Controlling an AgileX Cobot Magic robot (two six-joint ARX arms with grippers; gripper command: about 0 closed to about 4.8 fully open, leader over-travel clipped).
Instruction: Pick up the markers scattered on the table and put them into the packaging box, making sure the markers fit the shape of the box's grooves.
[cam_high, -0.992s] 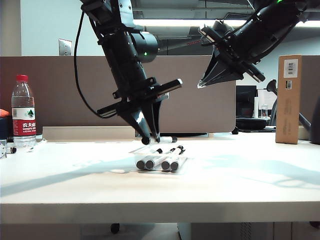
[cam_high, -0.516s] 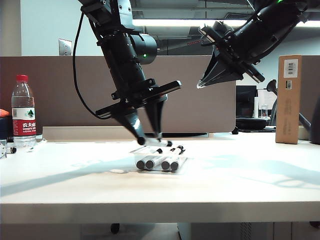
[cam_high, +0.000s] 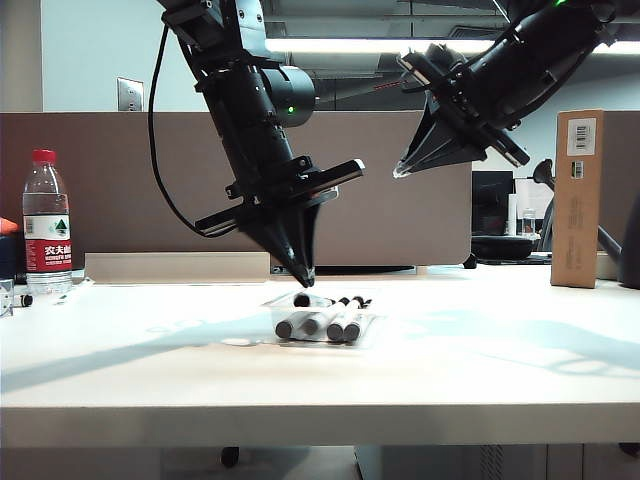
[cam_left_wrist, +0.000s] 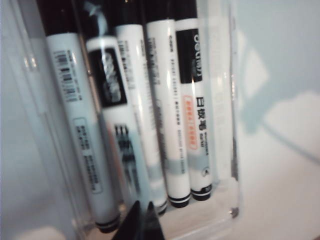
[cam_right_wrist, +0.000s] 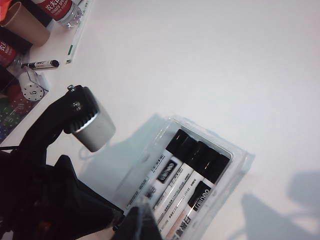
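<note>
**Clear plastic tray holding five markers, one riding high**

Clear plastic is gleaming under the left tool (cam_high: 305, 278), which is hanging just above the near end of the packaging box (cam_high: 368, 326) with its jaws pressed fully together and nothing between them. In the left wrist view the closed tips (cam_left_wrist: 142, 220) are sitting right over the near ends of the markers (cam_left_wrist: 176, 115), whose white barrels are running lengthwise away from the tool, side by side in the grooves (cam_left_wrist: 225, 100). Five barrels are showing there. One of them (cam_left_wrist: 112, 110) is looking blurred and appears to be lying on top of its neighbours rather than down in a channel; in the exterior view a dark cap end (cam_high: 301, 299) is likewise standing a little above the row.

The right tool (cam_high: 402, 170) is hovering high and well off to the right of the box; its jaws appear closed and empty, with the dark tip (cam_right_wrist: 142, 222) showing in its own wrist view over the tray (cam_right_wrist: 240, 165). The box is resting near the middle of the white table (cam_high: 500, 370).

The coming move is probably turning on that raised marker: its long axis is already matching the grooves, and it is lying directly under the left tool, the nearer arm by far, so a downward nudge or a sideways roll seems to be what is needed. A stray pen (cam_right_wrist: 44, 64) is lying at the table's far edge by a water bottle (cam_high: 46, 225).
</note>
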